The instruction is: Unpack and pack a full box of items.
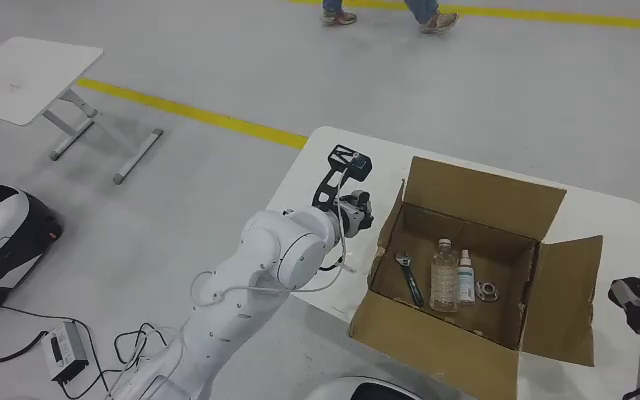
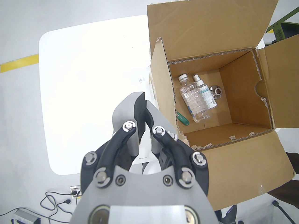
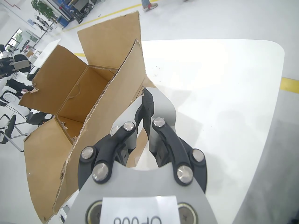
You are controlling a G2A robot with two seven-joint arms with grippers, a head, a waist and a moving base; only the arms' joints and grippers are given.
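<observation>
An open cardboard box (image 1: 470,200) stands on the white table (image 1: 315,165). On its bottom lie a green-handled wrench (image 1: 408,279), a clear plastic bottle (image 1: 444,274), a white spray bottle (image 1: 466,277) and a metal flange (image 1: 487,291). My left gripper (image 2: 143,99) is shut and empty. It hangs above the table just outside the box wall (image 2: 163,80), on the side nearest the wrench (image 2: 182,119). The bottle (image 2: 193,102) and spray bottle (image 2: 205,92) lie side by side. My right gripper (image 3: 146,97) is shut and empty, close to an upright flap (image 3: 121,80) on the box's other side.
Bare tabletop (image 2: 88,71) stretches away from the box on the left arm's side, and more bare tabletop (image 3: 222,82) on the right arm's side. The box flaps (image 1: 565,290) stand up and outward. A second white table (image 1: 40,75) and floor cables (image 1: 60,350) lie off to one side.
</observation>
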